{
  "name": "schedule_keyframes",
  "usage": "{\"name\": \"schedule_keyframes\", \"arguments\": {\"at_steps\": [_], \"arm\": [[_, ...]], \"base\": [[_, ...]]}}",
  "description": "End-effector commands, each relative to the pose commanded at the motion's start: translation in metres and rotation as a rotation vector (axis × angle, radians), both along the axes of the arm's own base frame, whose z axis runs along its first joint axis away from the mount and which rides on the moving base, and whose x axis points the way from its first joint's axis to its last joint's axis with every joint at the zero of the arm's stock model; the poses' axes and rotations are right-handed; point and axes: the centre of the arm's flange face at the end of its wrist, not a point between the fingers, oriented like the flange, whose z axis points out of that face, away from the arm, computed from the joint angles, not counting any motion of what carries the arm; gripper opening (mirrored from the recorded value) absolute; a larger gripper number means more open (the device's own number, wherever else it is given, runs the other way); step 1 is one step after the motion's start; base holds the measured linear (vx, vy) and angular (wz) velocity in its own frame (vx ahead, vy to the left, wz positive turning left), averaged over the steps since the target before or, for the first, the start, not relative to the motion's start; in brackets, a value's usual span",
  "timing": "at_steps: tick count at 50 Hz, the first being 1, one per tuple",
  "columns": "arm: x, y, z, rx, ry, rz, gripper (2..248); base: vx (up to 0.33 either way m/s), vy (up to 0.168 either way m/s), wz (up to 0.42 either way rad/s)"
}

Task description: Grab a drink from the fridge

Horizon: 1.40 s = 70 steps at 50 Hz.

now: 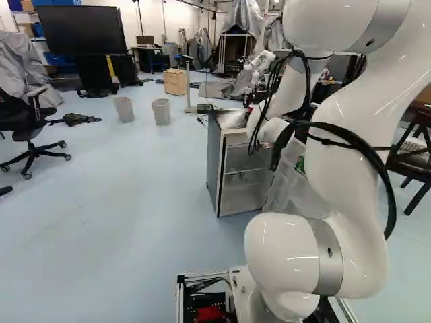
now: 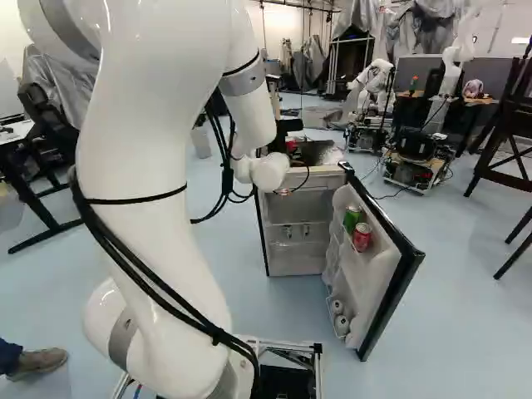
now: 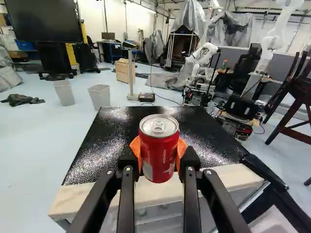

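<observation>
Pale floor (image 1: 121, 202) borders the fridge (image 2: 298, 241), its door (image 2: 384, 291) swung out sideways; a green can (image 2: 352, 219) and second red can (image 2: 362, 237) share its upper rack, round white items (image 2: 339, 316) the lower. The gripper (image 2: 291, 143) clasps a red can (image 3: 159, 150) near the fridge's front top edge.

Near the front edge of the fridge (image 3: 109, 145)'s top, a red can (image 3: 158, 155) carries small white lettering along its side, too small to read for certain, with a white mark close by. Print on the fridge-door cans (image 2: 362, 238) is unreadable.
</observation>
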Motion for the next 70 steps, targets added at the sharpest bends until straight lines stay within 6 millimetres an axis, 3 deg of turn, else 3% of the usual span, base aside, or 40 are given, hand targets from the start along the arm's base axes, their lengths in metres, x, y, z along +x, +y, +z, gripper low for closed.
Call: {"name": "schedule_keyframes", "arguments": {"at_steps": [47,70], "arm": [[0.060,-0.005,-0.011,-0.005,0.019,0.017,93],[0.064,-0.005,-0.016,-0.004,0.025,0.018,93]], "base": [[0.000,0.000,0.000],[0.000,0.000,0.000]]}}
